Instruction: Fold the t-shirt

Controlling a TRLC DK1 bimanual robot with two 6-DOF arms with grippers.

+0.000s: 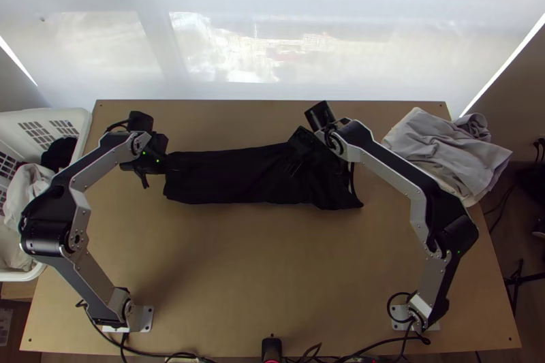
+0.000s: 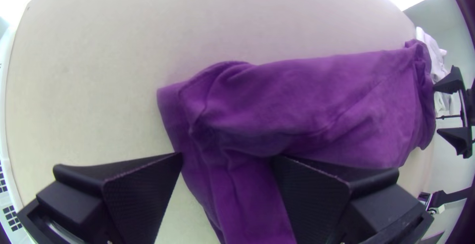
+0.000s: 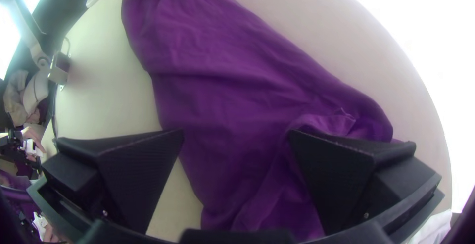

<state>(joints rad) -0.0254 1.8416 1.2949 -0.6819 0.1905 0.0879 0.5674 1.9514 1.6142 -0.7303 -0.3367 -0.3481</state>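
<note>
Purple t-shirt (image 1: pixel 238 176) — a long strip — lies partly between the open jaws of left gripper (image 1: pixel 161 174) and below those of right gripper (image 1: pixel 313 162).

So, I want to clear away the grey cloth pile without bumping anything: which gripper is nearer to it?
Right. The right gripper is over the t-shirt, toward the end nearest the grey cloth pile; the left gripper is at the opposite end, much farther off.
</note>
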